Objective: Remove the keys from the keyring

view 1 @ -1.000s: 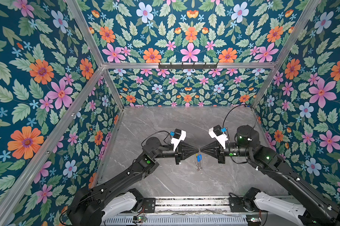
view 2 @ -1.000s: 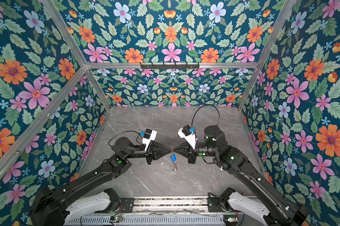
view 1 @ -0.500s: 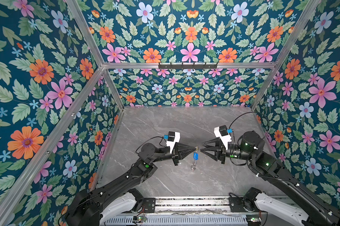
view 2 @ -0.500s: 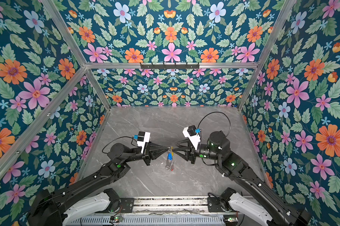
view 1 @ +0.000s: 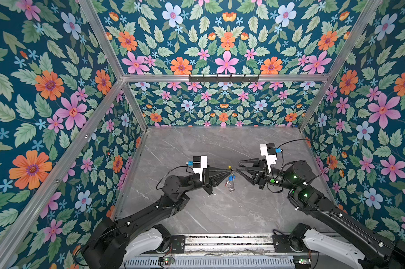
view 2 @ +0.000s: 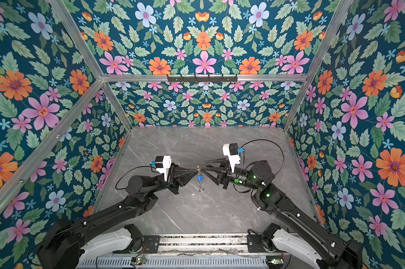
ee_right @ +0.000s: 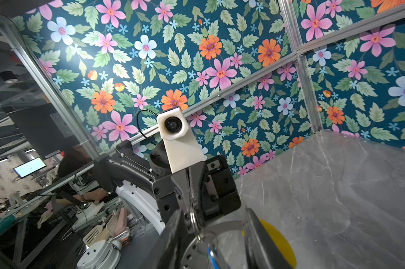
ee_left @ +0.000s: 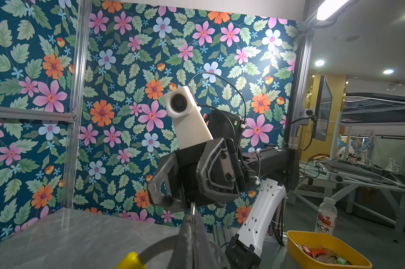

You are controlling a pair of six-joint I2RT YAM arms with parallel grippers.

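Keyring (view 1: 229,167) is held in the air over the middle of the table (view 1: 196,151). It is clamped in the left gripper (view 1: 227,171), whose jaws are together on it. Blue-tagged key (view 1: 230,178) is hung below. Right gripper (view 1: 237,165) is placed just right of the ring, with jaws apart and nothing held. The small split ring (ee_right: 193,217) should probably be pinched squarely. With the keyring held steady, it should be worked off along the rim, not yanked.

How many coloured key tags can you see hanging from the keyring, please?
2 for certain: the blue tag hangs below the keyring in the left pincer, and there is a yellow one too; another may be hidden behind it.
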